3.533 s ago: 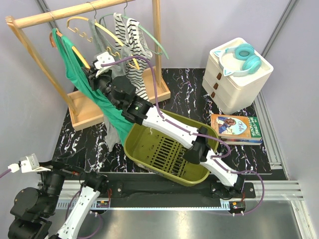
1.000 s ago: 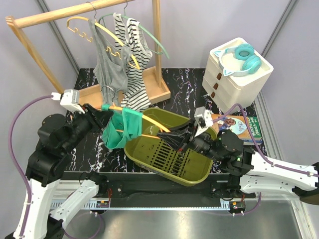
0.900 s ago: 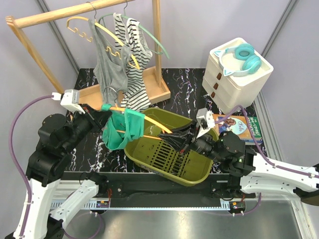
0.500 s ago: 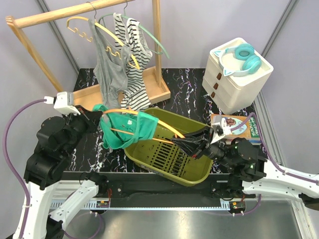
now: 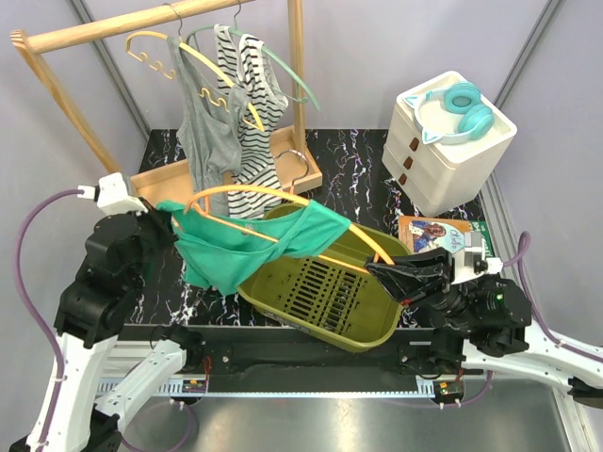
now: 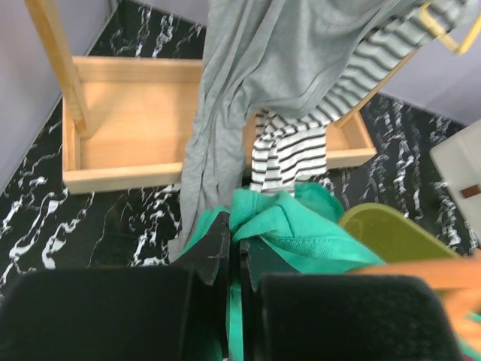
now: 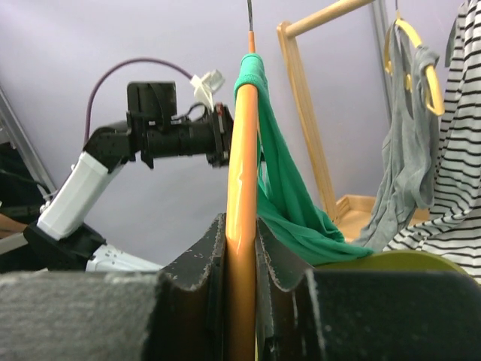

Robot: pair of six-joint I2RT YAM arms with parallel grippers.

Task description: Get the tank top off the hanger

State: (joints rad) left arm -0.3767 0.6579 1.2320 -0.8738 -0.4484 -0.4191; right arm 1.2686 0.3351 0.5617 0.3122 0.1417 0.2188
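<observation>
Although the tank top (image 5: 247, 252) is off the rack (image 5: 57, 38), it hangs on the hanger (image 5: 236, 191), so the task is judged part done.

- Position: hanger and top are held in the air over the left part of the basket (image 5: 316, 327), between the two arms.
- Right end effector (image 5: 377, 269): closed on the hanger's right end. The right wrist view shows the orange bar clamped between both fingers.
- Left end effector (image 5: 170, 219): closed on a fold of green cloth at the top's left edge. The left wrist view shows cloth pinched in the narrow gap between the fingers (image 6: 216, 248).
- Cloth: it runs from that pinch across the hanger toward its middle, and the rest drapes below the bar. One strap appears looped over the hanger's right shoulder. Cannot tell whether the other strap is off.
- Left to do, as judged: slip the straps off the hanger ends and pull the top free.
- Relation: the top touches the left end effector. It is a little apart from the right one, joined only through the hanger.
</observation>
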